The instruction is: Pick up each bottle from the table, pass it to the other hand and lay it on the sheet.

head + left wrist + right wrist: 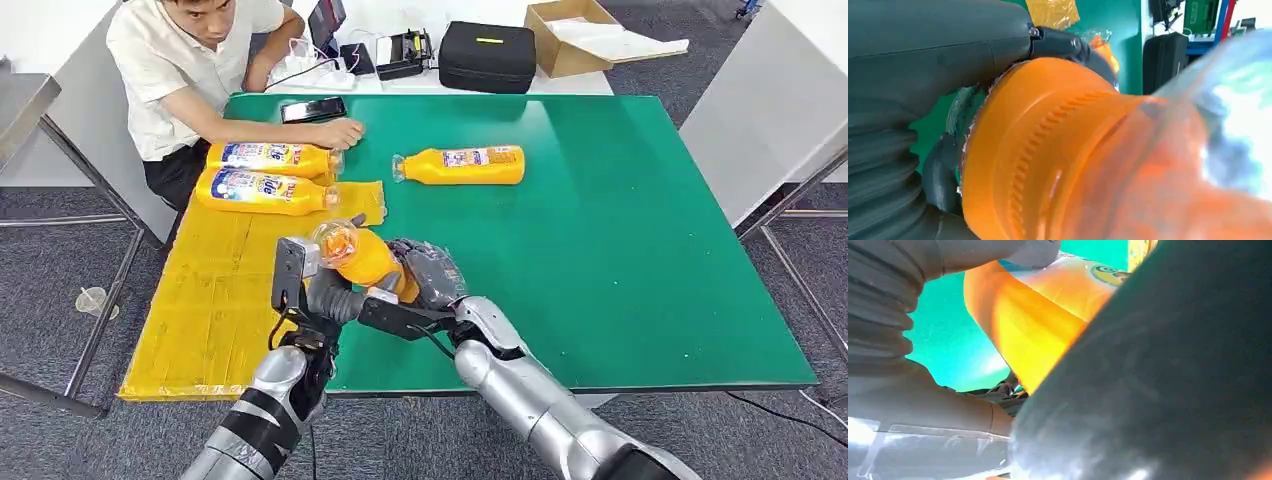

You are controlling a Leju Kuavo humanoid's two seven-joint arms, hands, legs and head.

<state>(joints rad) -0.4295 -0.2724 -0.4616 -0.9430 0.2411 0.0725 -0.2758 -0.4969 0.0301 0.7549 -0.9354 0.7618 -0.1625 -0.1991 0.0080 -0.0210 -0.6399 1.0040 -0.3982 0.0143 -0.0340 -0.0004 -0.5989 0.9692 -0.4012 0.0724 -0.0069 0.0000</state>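
Green table (pixel 640 260) has lots of free surface on its right half and along the near edge right of the arms. Yellow sheet (pixel 215 300) covers the left side, overhanging the table's left and near edges; its near half is bare.

Four orange bottles total:
- Bottle 1 (pixel 272 157) and bottle 2 (pixel 262 190) lie on the sheet's far end, side by side, just beside each other, long axes roughly left-right, caps toward table centre.
- Bottle 3 (pixel 462 165) lies on bare green, well apart from the sheet, long axis left-right, cap pointing left.
- Held bottle (pixel 362 258) is in the air between both hands, above the near table edge at the sheet/green boundary. Long axis is tilted, clear-capped end up and toward the far left, base down toward the right hand.

Right hand (pixel 425 275) wraps the bottle body; the right wrist view shows grey fingers over the orange body (pixel 1028 335). Left hand (pixel 310 285) is at the neck end; in the left wrist view the orange collar (pixel 1048 150) sits against thumb and dark fingers. Can't tell how firmly the left one grips; both are in contact.

A person (pixel 200 60) sits at the far left corner, one hand resting on the table by bottle 1's cap, next to a phone (pixel 313 109). Beyond the far edge: black case (pixel 487 57), cardboard box (pixel 575 35).
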